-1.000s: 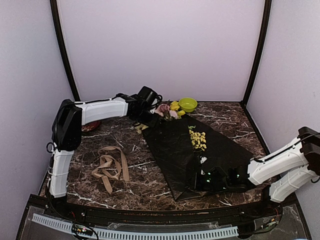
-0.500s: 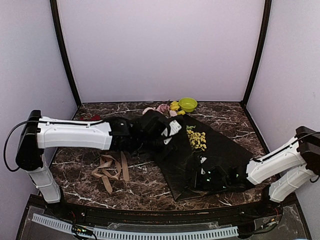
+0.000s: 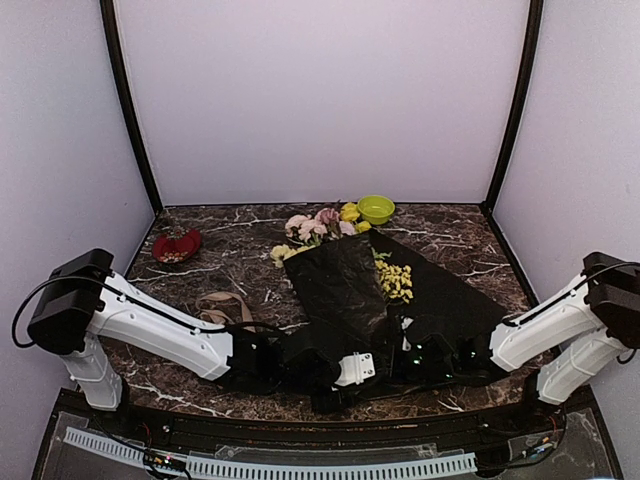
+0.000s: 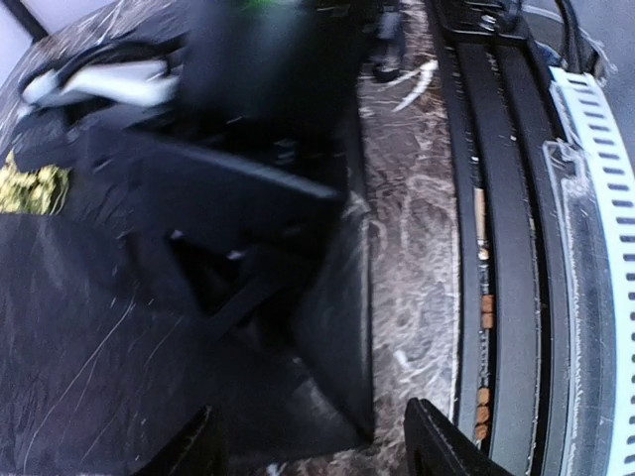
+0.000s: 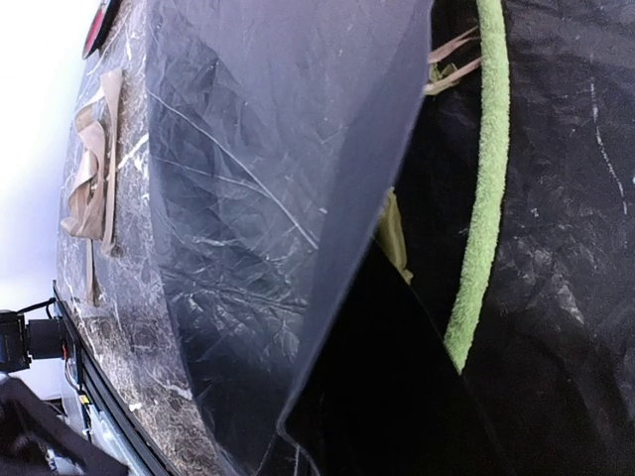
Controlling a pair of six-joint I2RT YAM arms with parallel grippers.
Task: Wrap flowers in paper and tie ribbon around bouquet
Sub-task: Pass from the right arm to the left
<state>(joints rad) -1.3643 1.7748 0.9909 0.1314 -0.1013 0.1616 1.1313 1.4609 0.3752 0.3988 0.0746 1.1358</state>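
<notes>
The black paper [image 3: 345,290] lies on the table [image 3: 240,225], with 1 side folded over the flowers [image 3: 318,224]. Their pink and yellow heads stick out at the far end, near a green bowl [image 3: 376,209]. The left gripper [image 4: 316,426] sits low by the near edge. Its 2 fingers are spread apart, with the paper's near corner between them. The right gripper [image 3: 420,358] is clenched tight, pinching the paper close by. The ribbon [image 3: 222,303] lies bunched up on the left, apart from the paper.
</notes>
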